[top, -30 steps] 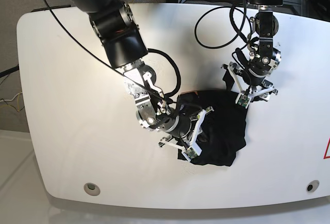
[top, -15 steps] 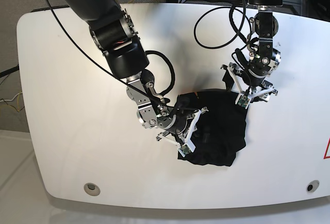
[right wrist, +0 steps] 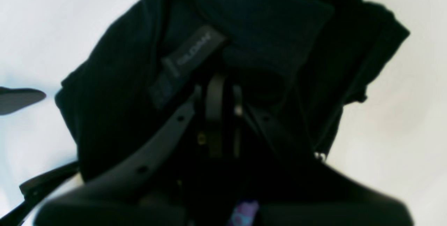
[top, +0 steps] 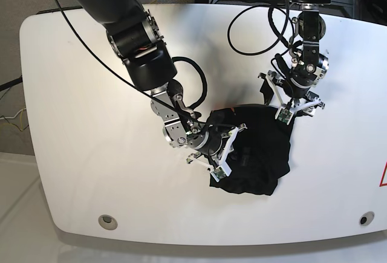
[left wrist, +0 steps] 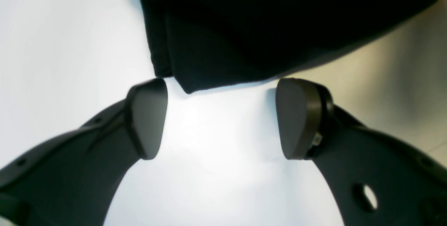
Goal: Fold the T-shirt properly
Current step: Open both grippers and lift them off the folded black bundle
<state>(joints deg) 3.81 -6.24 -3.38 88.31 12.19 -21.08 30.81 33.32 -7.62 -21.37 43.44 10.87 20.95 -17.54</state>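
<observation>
A black T-shirt sits bunched up on a big white counter between two robot arms.

The counter (top: 72,154) is the biggest thing, white with rounded corners. The T-shirt (top: 257,154) lies crumpled near the middle, toward the front edge. The right claw (right wrist: 223,114) is shut and empty, over the dark cloth. The left claw (left wrist: 220,117) is spread wide and holds nothing; a corner of the T-shirt lies just past its two pads, not touching them. A small grey label (right wrist: 190,56) is sewn inside the shirt. Its writing is too blurry to read. A tiny purple patch (right wrist: 242,212) shows low down.
</observation>
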